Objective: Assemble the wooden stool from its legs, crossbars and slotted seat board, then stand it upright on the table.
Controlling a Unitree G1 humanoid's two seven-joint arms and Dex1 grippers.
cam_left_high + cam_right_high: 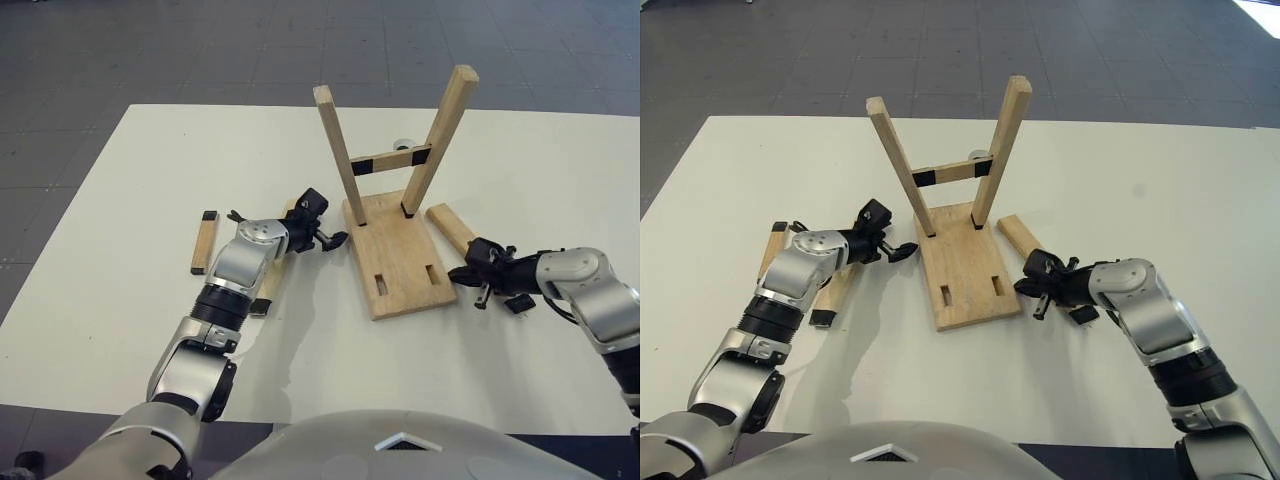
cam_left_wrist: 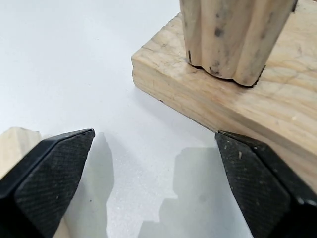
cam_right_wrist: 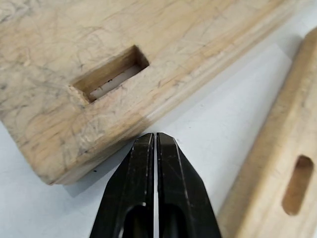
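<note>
Grey floor tiles are running off behind a white surface. From the head, the seat board is lying flat between the two hands. Two legs are standing in its far slots with a crossbar tying them, and the two near slots are sitting empty. The left hand is hovering just off one long edge and the right hand just off the opposite near corner. A loose leg is lying just beyond the right hand, and a short bar outboard of the left arm.

I'd say fitting the second pair of legs is the step in hand. Next, a hand is going to have to grip that loose leg and bring its end square over an empty slot.

The left wrist view is settling what the head leaves vague: the fingers are spread wide, gripping nothing, facing a seated leg's foot.

The right wrist view is showing its fingers pressed together and empty, pointing between board corner and loose leg. Up close, a mortise in that leg is coming out plainly, which the right hand is hiding from the head camera.
</note>
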